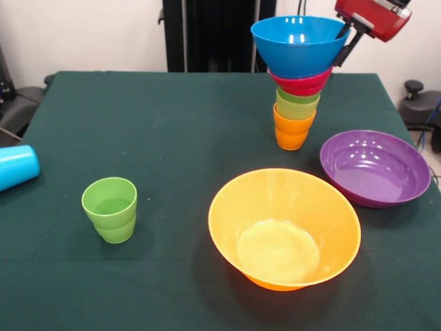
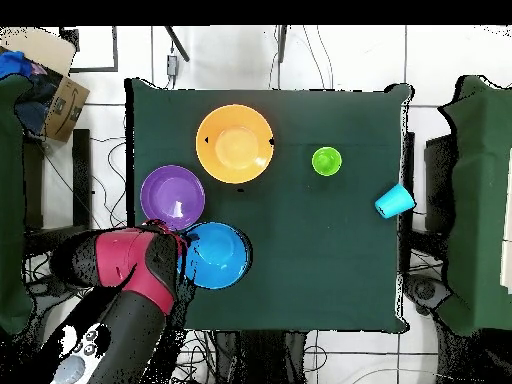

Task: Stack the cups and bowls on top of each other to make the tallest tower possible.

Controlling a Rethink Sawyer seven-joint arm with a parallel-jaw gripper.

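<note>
The tower (image 1: 298, 83) stands on the green-clothed surface (image 1: 172, 138) toward two o'clock in the front view: an orange cup (image 1: 292, 131) at the bottom, a lime green cup (image 1: 296, 105) nested in it, a small red bowl (image 1: 301, 83) above that, and a blue bowl (image 1: 298, 45) widest at the top. The gripper (image 1: 342, 31) reaches the blue bowl's rim from the one o'clock side, one dark finger appearing to dip inside the rim and another running down outside it; whether it actually pinches the rim I cannot tell. The arm's red housing (image 1: 375, 15) sits just above. The wide purple bowl (image 1: 375, 167) rests at three o'clock, near the tower's base but apart from it. The large orange bowl (image 1: 284, 229) sits upright at five o'clock, just beside the purple one. A lone green stepped cup (image 1: 110, 209) stands upright at eight o'clock, well apart from everything else. A light blue cup (image 1: 16, 166) lies on its side at the nine o'clock edge. From overhead, the blue bowl (image 2: 216, 255) hides the stack beneath it, with the arm (image 2: 140, 275) alongside.
</note>
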